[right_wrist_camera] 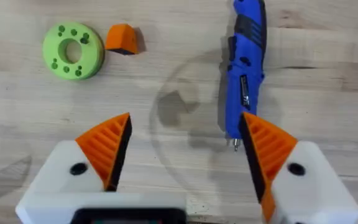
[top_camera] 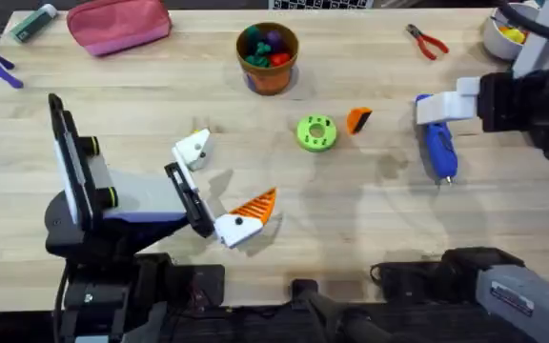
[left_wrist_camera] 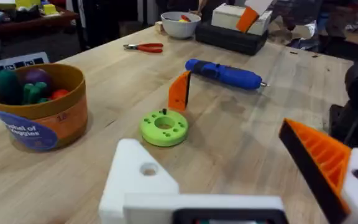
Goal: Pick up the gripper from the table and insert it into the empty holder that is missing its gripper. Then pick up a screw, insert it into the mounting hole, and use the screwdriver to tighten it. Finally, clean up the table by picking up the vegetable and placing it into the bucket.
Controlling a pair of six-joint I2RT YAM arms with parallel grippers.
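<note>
Jaws spread on both: I'm seeing the right gripper [right_wrist_camera: 182, 155] hovering over the screwdriver [right_wrist_camera: 245, 65], the left gripper [top_camera: 219, 186] sitting empty, one holder [top_camera: 193, 150] bare.

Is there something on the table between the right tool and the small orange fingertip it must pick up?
Nothing visible blocks it. The orange fingertip lies on bare wood beside the green disc; the open right tool has the blue screwdriver off to one side.
</note>
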